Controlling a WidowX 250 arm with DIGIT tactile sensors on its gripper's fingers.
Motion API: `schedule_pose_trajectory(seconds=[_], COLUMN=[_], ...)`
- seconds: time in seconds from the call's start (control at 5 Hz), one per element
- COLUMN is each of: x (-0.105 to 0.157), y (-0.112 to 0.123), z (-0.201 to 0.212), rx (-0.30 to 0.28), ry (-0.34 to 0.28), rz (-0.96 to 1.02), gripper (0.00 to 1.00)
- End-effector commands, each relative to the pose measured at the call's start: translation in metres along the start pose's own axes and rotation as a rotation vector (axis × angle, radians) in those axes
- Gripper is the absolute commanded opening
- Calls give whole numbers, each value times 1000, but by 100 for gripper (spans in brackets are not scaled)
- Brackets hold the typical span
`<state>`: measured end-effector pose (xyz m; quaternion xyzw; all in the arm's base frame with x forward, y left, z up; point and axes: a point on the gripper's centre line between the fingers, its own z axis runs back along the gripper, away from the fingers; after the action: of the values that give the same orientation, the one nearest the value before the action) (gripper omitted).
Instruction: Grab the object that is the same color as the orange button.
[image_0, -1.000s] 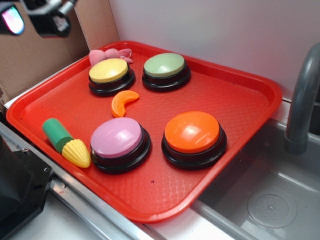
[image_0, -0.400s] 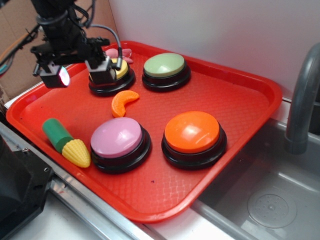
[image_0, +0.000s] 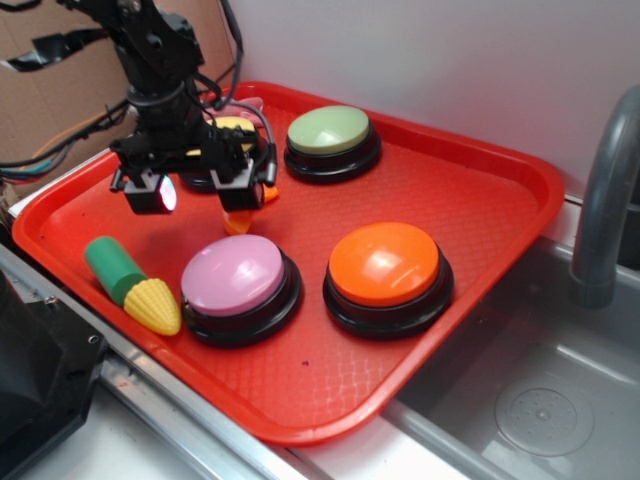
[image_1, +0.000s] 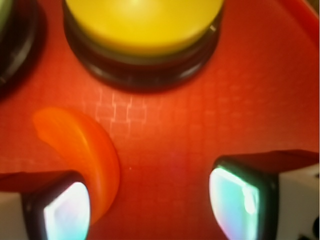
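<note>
Wrist view: orange segment (image_1: 82, 152) touches the spread pincer's (image_1: 150, 202) left pad (nothing gripped).

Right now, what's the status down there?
Gripper open, low over tray. Orange segment by one finger, not gripped. Yellow button just beyond.

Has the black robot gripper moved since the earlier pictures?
Yes. The black robot gripper has moved from above the yellow domed button toward the pink domed button, and now sits over the small orange crescent-shaped toy segment.
</note>
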<state>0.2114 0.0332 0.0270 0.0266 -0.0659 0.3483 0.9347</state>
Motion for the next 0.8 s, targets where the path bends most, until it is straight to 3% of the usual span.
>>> schedule_pose_trajectory(seconds=[0.0, 0.2, 0.4, 0.6], x=[14, 12, 12, 14], y=[-1, 1, 4, 6], z=[-6, -10, -14, -15], rx=[-53, -64, -90, -111], ry=[-14, -36, -36, -26], rz=[-11, 1, 9, 9], gripper=[100, 100, 26, 0])
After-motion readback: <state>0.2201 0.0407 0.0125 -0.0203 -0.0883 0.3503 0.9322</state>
